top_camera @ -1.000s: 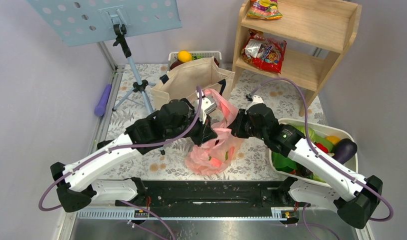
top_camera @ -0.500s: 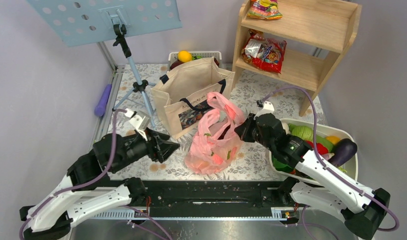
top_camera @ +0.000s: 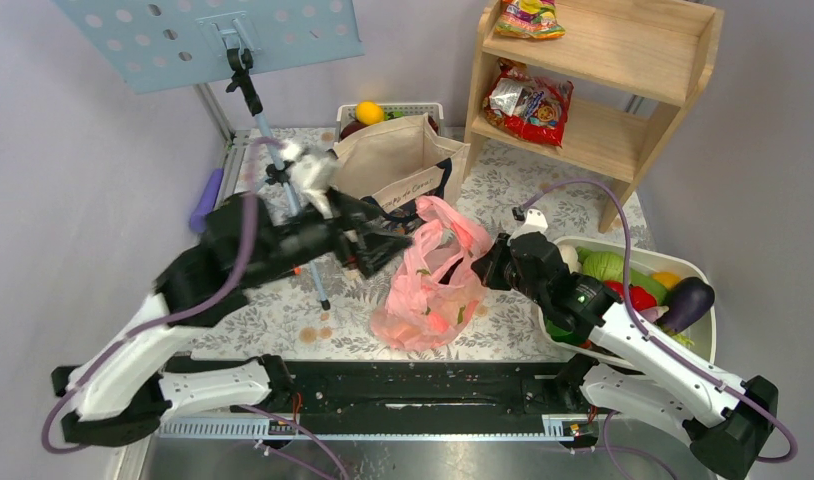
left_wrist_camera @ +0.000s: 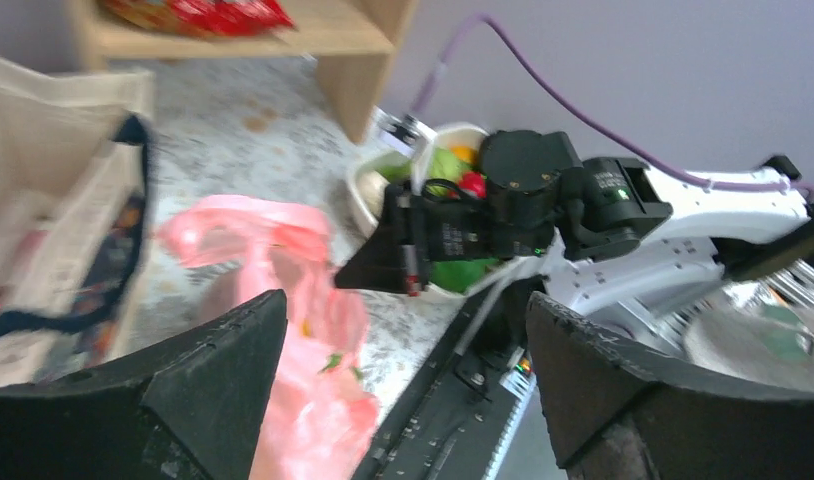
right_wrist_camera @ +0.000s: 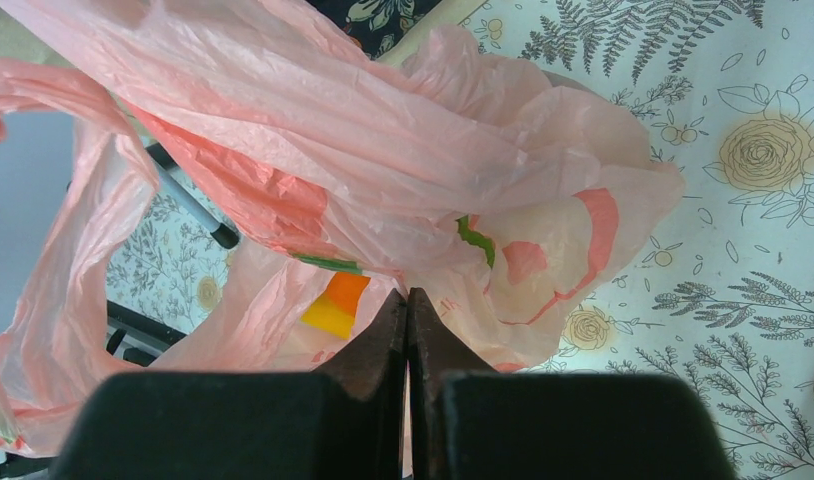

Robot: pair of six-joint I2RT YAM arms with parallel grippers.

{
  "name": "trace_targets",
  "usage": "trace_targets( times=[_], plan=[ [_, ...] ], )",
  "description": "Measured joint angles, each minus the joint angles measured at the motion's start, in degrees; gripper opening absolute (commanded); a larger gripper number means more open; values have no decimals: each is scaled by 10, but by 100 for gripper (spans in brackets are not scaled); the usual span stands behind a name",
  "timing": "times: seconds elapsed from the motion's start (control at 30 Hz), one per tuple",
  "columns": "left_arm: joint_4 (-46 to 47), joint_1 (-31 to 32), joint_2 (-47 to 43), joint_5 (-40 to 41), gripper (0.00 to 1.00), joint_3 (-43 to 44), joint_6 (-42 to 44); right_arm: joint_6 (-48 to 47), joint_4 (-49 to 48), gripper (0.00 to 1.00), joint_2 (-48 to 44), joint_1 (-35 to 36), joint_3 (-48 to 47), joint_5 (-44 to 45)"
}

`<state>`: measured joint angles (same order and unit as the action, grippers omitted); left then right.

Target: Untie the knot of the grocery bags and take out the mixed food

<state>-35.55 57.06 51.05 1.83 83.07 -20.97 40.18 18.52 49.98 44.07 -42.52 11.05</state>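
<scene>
The pink grocery bag (top_camera: 435, 285) stands on the flowered table, its handle loop (top_camera: 451, 218) raised and hanging open; the knot is out of view. Mixed food shows through the plastic as an orange-yellow piece (right_wrist_camera: 333, 305) and green bits (right_wrist_camera: 475, 243). My right gripper (top_camera: 489, 270) is at the bag's right side, jaws shut with pink plastic (right_wrist_camera: 383, 150) pinched at the tips (right_wrist_camera: 408, 300). My left gripper (top_camera: 391, 242) hovers just left of the bag's top, open wide with nothing between its fingers (left_wrist_camera: 183, 390). In the left wrist view, which is blurred, the bag (left_wrist_camera: 283, 250) lies ahead.
A beige canvas tote (top_camera: 383, 165) stands behind the bag. A music stand's tripod (top_camera: 278, 175) is at the back left, beside a purple object (top_camera: 205, 200). A wooden shelf (top_camera: 623, 95) holds snack packets. A white tub (top_camera: 673, 262) of produce sits at the right.
My left arm swung off the bag to the near left, then up and back toward its top, its jaws opening wide. The right gripper stayed shut at the bag's right side.
</scene>
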Motion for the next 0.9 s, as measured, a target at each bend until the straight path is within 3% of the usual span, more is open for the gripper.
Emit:
trace_targets(
  times=[0.13,0.27,0.37,0.9],
  plan=[
    [71,0,111,-104,72,-4,-30,0,0,0,0,0,0,0],
    [101,0,223,-186,66,-13,-53,0,0,0,0,0,0,0],
    [100,0,262,-200,64,-32,-55,0,0,0,-5,0,0,1],
    [52,-4,300,16,59,-113,29,-5,0,0,-31,0,5,4]
  ],
)
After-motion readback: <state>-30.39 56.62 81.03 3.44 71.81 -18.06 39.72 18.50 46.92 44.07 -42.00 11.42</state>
